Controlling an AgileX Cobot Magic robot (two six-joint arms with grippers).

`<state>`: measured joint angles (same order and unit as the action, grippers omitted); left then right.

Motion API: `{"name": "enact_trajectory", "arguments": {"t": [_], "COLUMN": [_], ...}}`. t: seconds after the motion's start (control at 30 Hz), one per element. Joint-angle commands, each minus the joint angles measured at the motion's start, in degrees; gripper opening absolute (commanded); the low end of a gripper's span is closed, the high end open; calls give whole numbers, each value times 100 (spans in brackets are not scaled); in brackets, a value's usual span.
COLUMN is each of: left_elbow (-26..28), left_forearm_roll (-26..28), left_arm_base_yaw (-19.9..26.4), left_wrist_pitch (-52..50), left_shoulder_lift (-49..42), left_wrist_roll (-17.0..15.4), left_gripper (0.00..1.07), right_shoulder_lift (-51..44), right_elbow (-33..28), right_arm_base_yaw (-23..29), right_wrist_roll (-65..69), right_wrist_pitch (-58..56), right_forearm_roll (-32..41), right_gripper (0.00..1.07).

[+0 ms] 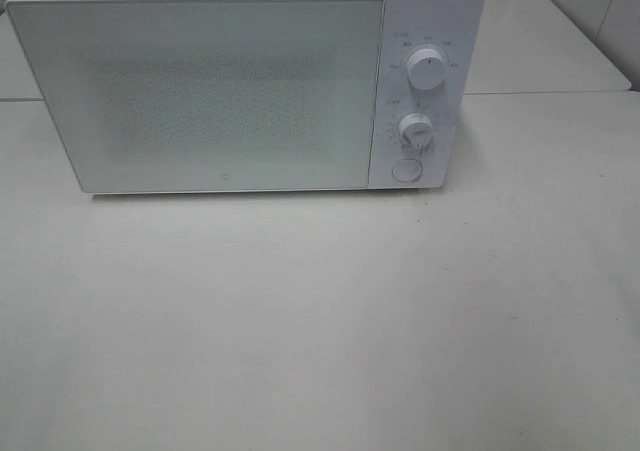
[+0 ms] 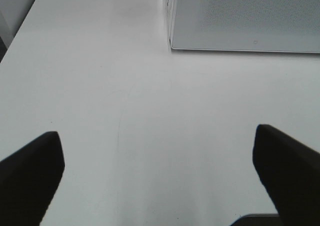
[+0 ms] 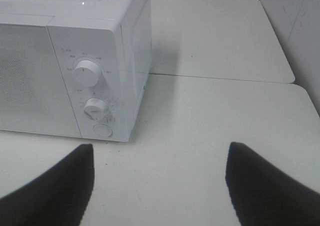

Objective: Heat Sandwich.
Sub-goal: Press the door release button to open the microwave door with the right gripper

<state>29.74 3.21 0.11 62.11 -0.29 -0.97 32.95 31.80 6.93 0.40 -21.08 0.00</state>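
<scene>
A white microwave (image 1: 240, 81) stands at the back of the white table (image 1: 320, 321), its door shut. Two round knobs (image 1: 427, 71) and a round button (image 1: 405, 169) sit on its right-hand panel. The sandwich is out of view. Neither arm shows in the exterior high view. In the left wrist view my left gripper (image 2: 157, 173) is open above bare table, with the microwave's lower front corner (image 2: 172, 45) ahead. My right gripper (image 3: 160, 178) is open too, over the table beside the microwave's control panel (image 3: 92, 93). Nothing lies between either pair of fingers.
A second white table surface (image 3: 215, 35) adjoins behind and to the right of the microwave, with a seam between the two. A tiled wall (image 1: 600, 6) rises at the far right.
</scene>
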Motion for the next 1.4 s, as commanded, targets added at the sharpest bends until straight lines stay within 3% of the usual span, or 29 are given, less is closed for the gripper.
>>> {"name": "enact_trajectory", "arguments": {"t": [0.03, 0.57, 0.9, 1.13, 1.23, 1.4], "left_elbow": [-17, -17, -17, -17, -17, -17], "left_forearm_roll": [17, 17, 17, 17, 17, 17], "left_arm_base_yaw": [23, 23, 23, 23, 23, 23], "left_wrist_pitch": [-86, -86, -86, -86, -86, -86], "left_shoulder_lift": [-92, -92, -92, -92, -92, -92], "left_wrist_roll": [-6, -6, -6, -6, -6, -6], "left_gripper": [98, 98, 98, 98, 98, 98], "right_shoulder_lift": [355, 1937, 2739, 3386, 3558, 4022], "right_elbow": [46, -23, -928, -1369, -1438, -1495], "right_arm_base_yaw": [-29, -29, -17, -6, 138, 802], "right_wrist_roll": [40, 229, -40, -40, -126, -785], "right_wrist_pitch": [413, 1599, 3822, 5157, 5374, 5947], "right_forearm_roll": [0, 0, 0, 413, 579, 1031], "right_gripper": [72, 72, 72, 72, 72, 72]}}
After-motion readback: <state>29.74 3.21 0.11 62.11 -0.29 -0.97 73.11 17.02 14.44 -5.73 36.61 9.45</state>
